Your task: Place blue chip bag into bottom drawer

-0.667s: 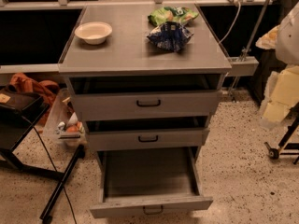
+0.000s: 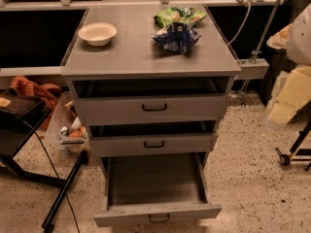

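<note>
The blue chip bag [image 2: 177,37] lies crumpled on the grey cabinet top [image 2: 136,57], toward the back right, just in front of a green chip bag [image 2: 180,16]. The bottom drawer [image 2: 156,212] is pulled out and its inside looks bare. The two shallower drawers above are each pulled out a little. My gripper [image 2: 290,93] is a pale, blurred shape at the right edge, beside the cabinet and higher than its top. It is well to the right of the blue chip bag and not touching it.
A white bowl [image 2: 97,33] sits at the cabinet top's back left. A black stand [image 2: 29,144] and a bin of clutter [image 2: 70,130] are on the floor at the left. A white cable [image 2: 240,18] hangs at the back right. A wheeled base [image 2: 291,157] is at the right.
</note>
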Robot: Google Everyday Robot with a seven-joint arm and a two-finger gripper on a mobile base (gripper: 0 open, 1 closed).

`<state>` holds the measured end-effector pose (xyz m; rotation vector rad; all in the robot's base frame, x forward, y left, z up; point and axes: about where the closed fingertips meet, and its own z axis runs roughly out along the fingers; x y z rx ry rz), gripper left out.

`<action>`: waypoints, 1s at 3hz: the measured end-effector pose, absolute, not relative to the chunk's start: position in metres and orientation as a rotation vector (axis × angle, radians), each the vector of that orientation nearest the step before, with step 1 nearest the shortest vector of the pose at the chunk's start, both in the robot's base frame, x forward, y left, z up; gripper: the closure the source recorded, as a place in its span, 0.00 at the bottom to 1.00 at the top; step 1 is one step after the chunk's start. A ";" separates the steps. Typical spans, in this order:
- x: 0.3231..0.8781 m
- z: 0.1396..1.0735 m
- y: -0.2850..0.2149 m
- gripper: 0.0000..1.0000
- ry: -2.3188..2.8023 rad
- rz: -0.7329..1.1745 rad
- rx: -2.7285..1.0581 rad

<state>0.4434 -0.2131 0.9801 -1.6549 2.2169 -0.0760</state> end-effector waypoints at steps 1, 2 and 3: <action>0.473 0.978 -0.194 0.00 2.169 -0.002 -1.540; 0.519 0.982 -0.170 0.00 2.110 0.050 -1.397; 0.570 0.995 -0.157 0.00 2.069 0.066 -1.189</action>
